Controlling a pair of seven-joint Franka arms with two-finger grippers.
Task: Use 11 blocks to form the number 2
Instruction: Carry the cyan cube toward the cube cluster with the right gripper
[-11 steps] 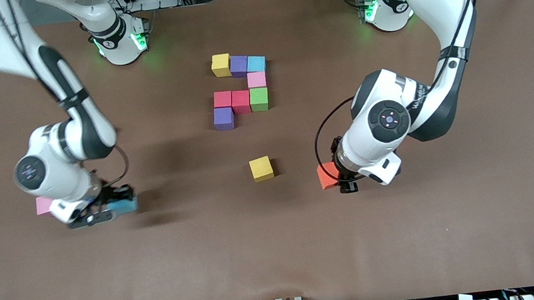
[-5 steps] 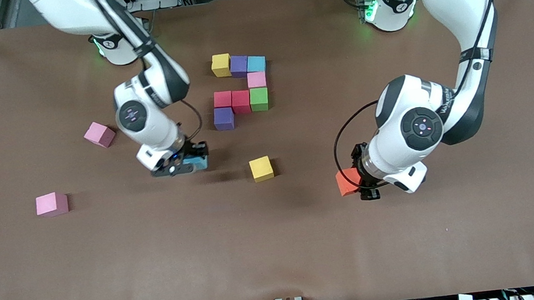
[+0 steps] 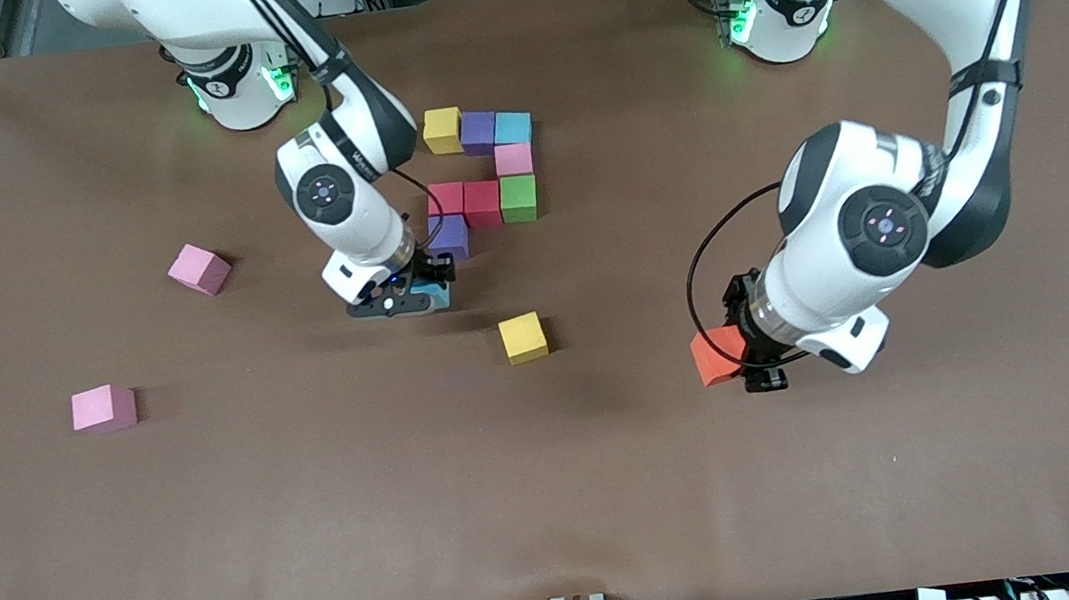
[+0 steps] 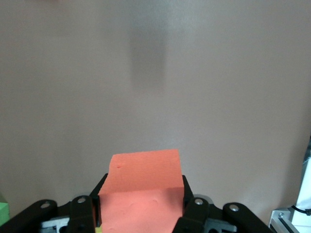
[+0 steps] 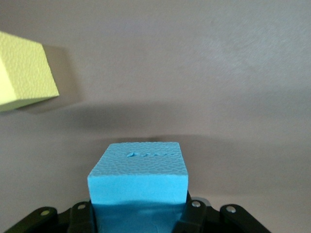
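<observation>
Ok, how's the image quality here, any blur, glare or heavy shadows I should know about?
Front view: sharp and evenly lit, soft shadows on the table under both arms, green glow at the bases. Left wrist view: the orange block in the left gripper is crisp, with a faint dark patch on the table above it. Right wrist view: the blue block in the right gripper is sharp, the yellow block slightly soft.

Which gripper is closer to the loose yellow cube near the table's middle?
Right. The right gripper, holding a light blue cube, hangs beside the loose yellow cube; the left gripper, holding an orange cube, is farther off.
</observation>
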